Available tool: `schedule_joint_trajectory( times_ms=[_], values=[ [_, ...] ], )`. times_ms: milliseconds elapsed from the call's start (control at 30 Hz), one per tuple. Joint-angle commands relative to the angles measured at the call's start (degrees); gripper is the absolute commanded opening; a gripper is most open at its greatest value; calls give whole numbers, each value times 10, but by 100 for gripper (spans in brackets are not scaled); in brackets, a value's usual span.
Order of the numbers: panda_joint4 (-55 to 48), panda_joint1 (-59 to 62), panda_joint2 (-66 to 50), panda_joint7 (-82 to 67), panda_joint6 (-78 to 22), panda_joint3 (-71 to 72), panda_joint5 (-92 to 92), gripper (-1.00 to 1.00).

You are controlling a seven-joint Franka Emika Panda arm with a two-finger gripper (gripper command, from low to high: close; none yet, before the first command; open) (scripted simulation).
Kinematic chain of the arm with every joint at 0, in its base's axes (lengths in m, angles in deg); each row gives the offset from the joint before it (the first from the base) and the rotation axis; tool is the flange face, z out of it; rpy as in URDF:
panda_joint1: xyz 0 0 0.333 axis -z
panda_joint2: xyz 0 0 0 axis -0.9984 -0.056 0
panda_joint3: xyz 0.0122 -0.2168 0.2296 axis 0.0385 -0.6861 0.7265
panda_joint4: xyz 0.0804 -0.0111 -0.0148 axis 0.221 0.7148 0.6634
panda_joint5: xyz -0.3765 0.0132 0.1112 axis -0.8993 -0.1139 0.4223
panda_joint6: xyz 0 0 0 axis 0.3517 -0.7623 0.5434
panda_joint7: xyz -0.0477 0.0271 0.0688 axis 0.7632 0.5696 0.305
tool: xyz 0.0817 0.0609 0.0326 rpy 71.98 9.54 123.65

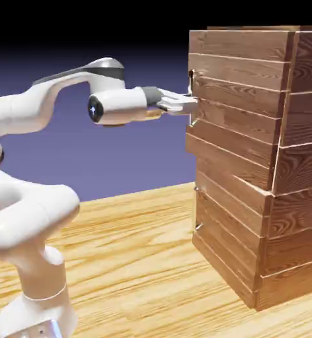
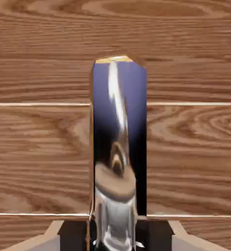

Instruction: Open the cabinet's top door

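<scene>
The cabinet (image 1: 251, 165) of reddish-brown planks stands at the exterior view's right. Its top door (image 1: 234, 112) is the larger upper front panel, and it stands slightly ajar from the cabinet front. A small vertical silver handle (image 1: 191, 99) sits at the door's left edge. My gripper (image 1: 193, 104) reaches level from the left and is shut on that handle. In the hand view the shiny handle (image 2: 118, 147) runs up the middle of the picture between my two fingertips (image 2: 71, 235), with the door's planks (image 2: 39, 157) filling the background.
The shorter lower panel (image 1: 225, 224) carries its own small handle (image 1: 197, 208) below my hand. The wooden table (image 1: 139, 264) spreads in front of the cabinet. The arm's base and elbow (image 1: 26, 224) fill the lower left.
</scene>
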Motion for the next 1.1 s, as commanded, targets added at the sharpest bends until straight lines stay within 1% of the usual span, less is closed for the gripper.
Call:
schedule_joint_trajectory(
  times_ms=[0, 267, 567, 833, 1067],
  values=[
    [17, -15, 3, -7, -22, -21, -10, -100],
    [110, -84, 21, -46, -175, -187, -131, -100],
    [143, -95, 2, -86, -332, -374, -293, -100],
    [112, -95, -81, -136, -479, -540, -449, -100],
    [26, -129, -213, -194, -624, -683, -586, -100]
  ],
)
